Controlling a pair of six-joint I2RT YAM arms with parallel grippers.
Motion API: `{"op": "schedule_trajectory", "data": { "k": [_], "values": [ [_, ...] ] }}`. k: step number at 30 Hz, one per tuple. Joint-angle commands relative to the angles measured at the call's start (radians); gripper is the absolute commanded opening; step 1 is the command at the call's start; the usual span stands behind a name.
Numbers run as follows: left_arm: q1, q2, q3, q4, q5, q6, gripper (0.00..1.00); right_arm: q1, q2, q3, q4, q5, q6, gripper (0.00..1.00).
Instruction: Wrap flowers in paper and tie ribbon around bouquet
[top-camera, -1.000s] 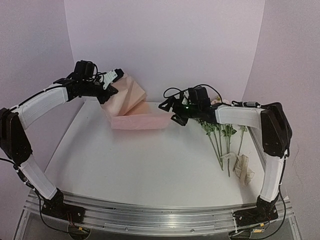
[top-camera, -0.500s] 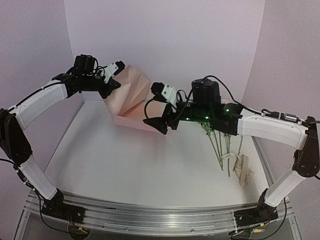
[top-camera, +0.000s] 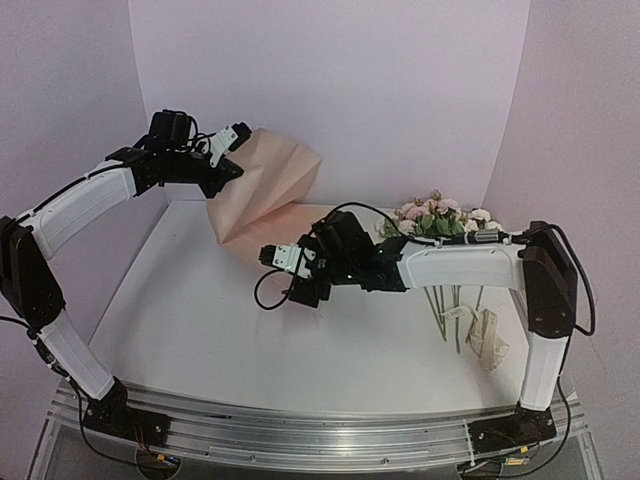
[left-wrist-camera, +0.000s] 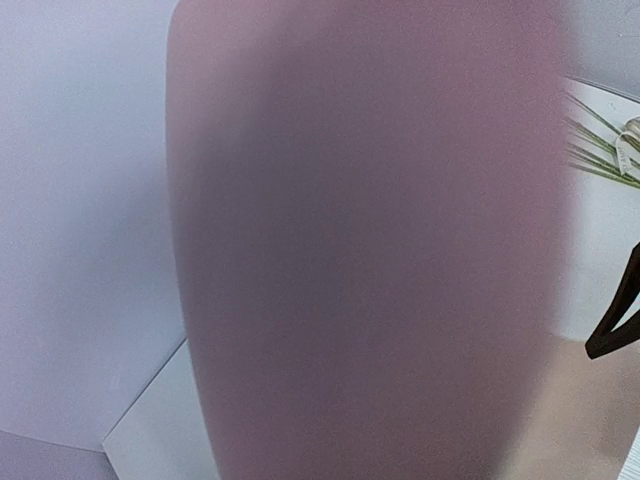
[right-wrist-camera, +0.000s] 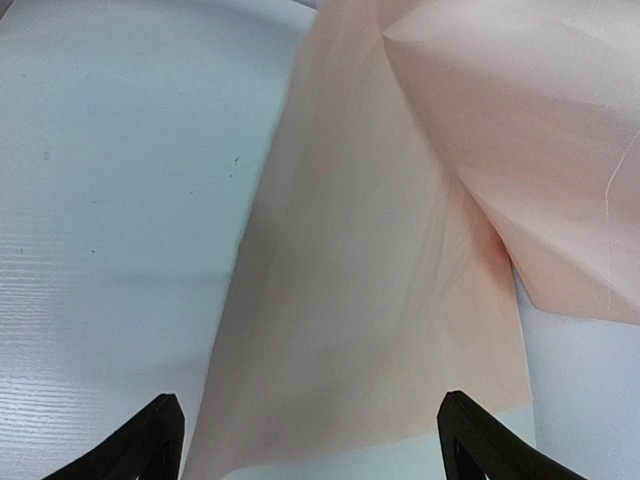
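- The left gripper (top-camera: 222, 152) is seen clamped together on the top edge of the paper (top-camera: 268, 180), which is held raised at the back left of the table (top-camera: 200, 310).
- The sheet is draped down from that grip in folds, and its lower edge appears to meet the tabletop.
- The right gripper (right-wrist-camera: 312, 440) is held low with its jaws spread wide, pointed at the sheet's lower part.
- The flowers (top-camera: 436, 212) are laid on the table's right side, blooms toward the back, partly hidden by the right arm.
- The ribbon (top-camera: 488, 336) is bunched just beside the stem ends.
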Motion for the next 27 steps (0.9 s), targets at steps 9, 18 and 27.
{"op": "schedule_trajectory", "data": {
  "k": [9, 18, 27],
  "values": [
    [0.033, -0.013, 0.002, 0.038, -0.090, -0.319, 0.00, -0.043, -0.032, -0.070, 0.012, 0.259, 0.241, 0.00],
    [0.120, 0.054, 0.112, 0.072, 0.011, -0.666, 0.00, -0.073, -0.137, 0.044, -0.019, 0.520, 0.036, 0.00],
    [0.212, -0.075, -0.119, 0.015, 0.182, -0.977, 0.00, 0.146, -0.274, -0.093, -0.258, 0.567, 0.009, 0.00]
  ]
}}
